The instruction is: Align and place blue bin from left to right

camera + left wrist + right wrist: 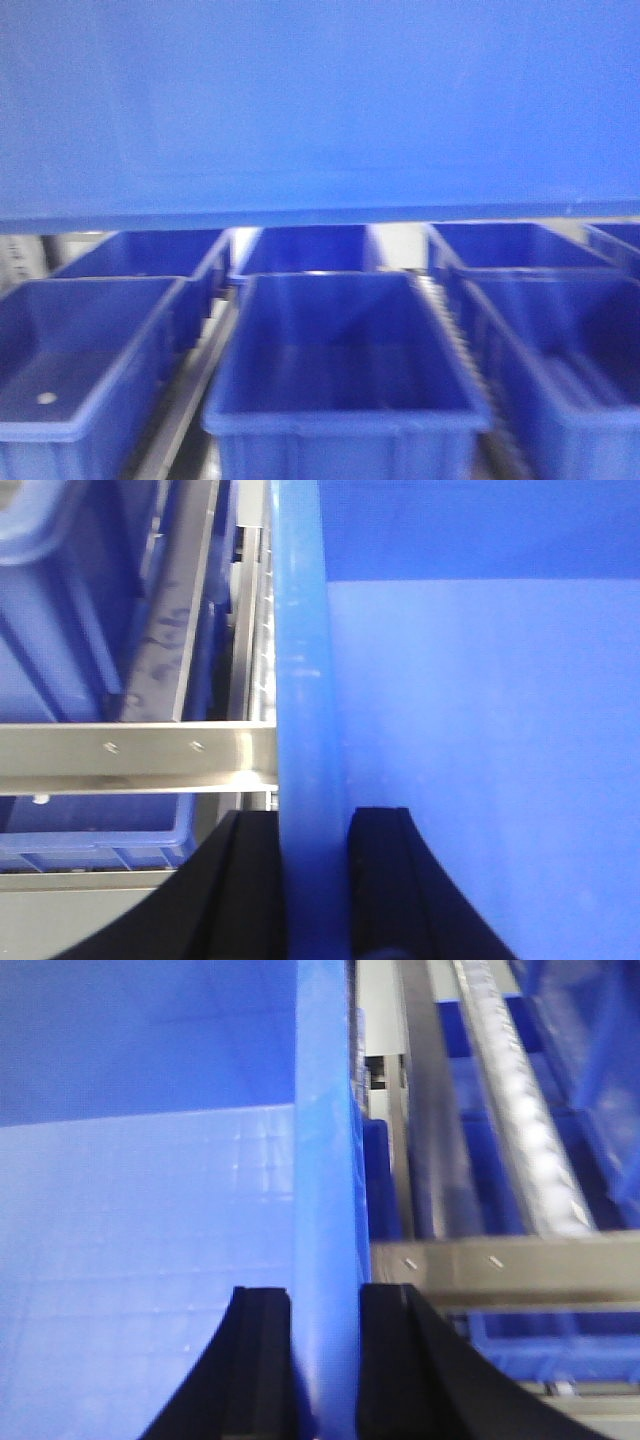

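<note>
Left fingers (pixel 235 900) and right fingers (pixel 255 1370) pinch the blue bin (pixel 320 110), lifted in upper frame; placing not yet done

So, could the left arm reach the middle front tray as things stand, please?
Probably not: its jaws are shut on the blue bin, so it would have to release that before reaching the middle front tray.

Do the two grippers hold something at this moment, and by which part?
Yes, the blue bin. The left gripper clamps its left wall, the right gripper its right wall, each with one finger inside and one outside.
</note>
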You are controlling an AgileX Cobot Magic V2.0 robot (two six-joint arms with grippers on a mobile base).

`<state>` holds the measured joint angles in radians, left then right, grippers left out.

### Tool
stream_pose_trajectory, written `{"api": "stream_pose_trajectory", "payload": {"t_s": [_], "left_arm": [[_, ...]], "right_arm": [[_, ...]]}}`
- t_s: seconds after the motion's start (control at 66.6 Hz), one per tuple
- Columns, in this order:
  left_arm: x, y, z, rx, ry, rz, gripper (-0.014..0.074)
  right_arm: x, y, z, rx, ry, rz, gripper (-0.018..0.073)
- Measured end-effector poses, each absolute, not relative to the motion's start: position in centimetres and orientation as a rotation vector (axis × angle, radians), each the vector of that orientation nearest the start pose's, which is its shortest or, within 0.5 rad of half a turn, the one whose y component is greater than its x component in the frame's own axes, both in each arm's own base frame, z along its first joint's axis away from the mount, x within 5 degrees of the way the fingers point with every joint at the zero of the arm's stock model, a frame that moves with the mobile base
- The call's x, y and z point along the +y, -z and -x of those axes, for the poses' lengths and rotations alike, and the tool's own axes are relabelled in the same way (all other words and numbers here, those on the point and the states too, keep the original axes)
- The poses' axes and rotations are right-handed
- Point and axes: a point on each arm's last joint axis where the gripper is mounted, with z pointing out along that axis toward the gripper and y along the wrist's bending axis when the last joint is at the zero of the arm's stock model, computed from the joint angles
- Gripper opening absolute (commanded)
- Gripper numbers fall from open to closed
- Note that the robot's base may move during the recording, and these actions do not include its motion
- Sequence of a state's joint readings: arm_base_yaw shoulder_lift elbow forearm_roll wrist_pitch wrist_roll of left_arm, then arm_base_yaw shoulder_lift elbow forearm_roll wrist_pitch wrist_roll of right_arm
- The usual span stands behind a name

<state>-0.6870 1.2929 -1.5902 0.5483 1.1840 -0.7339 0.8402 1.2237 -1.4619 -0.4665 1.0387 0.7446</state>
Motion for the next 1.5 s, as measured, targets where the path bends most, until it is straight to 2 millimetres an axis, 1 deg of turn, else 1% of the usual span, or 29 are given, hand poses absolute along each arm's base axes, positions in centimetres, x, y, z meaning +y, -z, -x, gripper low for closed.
{"api": "stream_pose_trajectory", "payload": {"t_s": [1.501], "left_arm": [[-12.0,-46.59,-21.55,2.202,0.078,0.05,-0.0111]], "right_arm": [[15.29,-45.1,-18.44,2.185,-0.313,0.164,-0.0078]]}}
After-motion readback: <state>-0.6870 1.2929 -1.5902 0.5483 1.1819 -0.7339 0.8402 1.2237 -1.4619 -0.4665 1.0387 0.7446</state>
